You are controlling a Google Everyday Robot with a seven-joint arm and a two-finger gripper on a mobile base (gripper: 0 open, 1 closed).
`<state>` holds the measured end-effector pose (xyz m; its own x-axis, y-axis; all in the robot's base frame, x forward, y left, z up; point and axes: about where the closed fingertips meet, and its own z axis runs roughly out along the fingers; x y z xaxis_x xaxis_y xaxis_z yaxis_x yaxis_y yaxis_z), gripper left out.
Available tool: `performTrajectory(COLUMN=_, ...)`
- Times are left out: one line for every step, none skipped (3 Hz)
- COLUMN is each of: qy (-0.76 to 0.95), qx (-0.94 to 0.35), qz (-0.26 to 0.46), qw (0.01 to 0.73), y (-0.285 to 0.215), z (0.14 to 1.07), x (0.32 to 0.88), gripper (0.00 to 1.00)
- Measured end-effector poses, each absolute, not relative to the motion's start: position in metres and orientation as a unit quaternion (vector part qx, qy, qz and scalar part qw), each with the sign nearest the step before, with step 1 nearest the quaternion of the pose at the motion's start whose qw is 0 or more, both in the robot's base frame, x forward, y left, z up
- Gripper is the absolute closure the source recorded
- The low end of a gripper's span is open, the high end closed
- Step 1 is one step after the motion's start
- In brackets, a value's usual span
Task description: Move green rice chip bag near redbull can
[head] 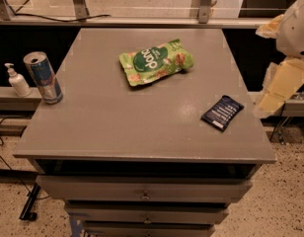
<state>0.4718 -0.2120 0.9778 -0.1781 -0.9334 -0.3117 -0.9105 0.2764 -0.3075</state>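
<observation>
The green rice chip bag (pixel 155 61) lies flat on the grey table top (pixel 117 127), in the far middle part. The redbull can (pixel 43 78) stands upright at the table's left edge, well apart from the bag. My gripper (pixel 271 98) hangs off the table's right edge, beside the small dark navy packet, far from both the bag and the can. It holds nothing that I can see.
A small dark navy packet (pixel 222 112) lies near the table's right edge. A white pump bottle (pixel 17 81) stands on a ledge just left of the can. Drawers (pixel 142 195) sit below the table top. A railing runs behind.
</observation>
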Motion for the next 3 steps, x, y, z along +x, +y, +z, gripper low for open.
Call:
performTrajectory(qy=0.745, qx=-0.606, qz=-0.014, qw=0.279, y=-0.202, z=0.972, x=0.522, gripper=0.0)
performTrajectory(qy=0.721, qx=-0.613, qz=0.005, qw=0.324, y=-0.183, z=0.964, x=0.575, gripper=0.0)
performTrajectory(qy=0.697, qx=-0.628, qz=0.029, qw=0.347, y=-0.155, z=0.953, x=0.621, gripper=0.0)
